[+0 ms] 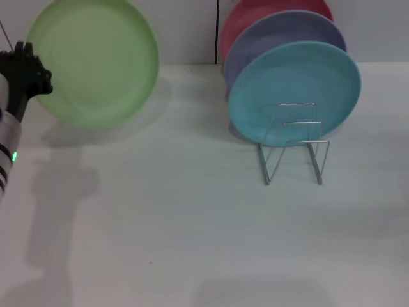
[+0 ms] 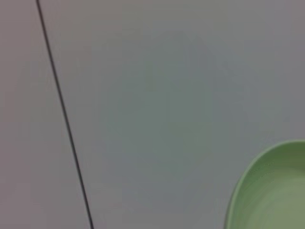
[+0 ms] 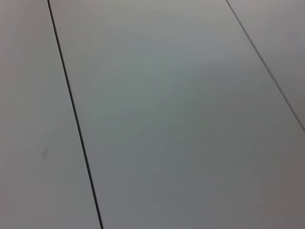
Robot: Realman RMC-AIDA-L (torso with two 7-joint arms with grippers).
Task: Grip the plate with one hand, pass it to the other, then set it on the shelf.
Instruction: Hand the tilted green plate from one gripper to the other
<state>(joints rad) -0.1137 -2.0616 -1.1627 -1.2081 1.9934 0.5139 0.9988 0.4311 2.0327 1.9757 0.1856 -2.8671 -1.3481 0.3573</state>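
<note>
- The left gripper is holding the pale green plate by its rim at the plate's nine o'clock edge, its fingers closed on that edge, with the plate lifted on edge at the table's ten o'clock area.
- The left wrist view is showing only a slice of the plate against a grey wall.
- The right gripper is not showing in any view, so I cannot tell its state.
- The wire shelf is standing at about two o'clock, already carrying a turquoise plate, a lavender plate and a red plate.
- Judging by this, the first grip is done and the handover is pending; the right arm is needing to come in and take the free rim.
</note>
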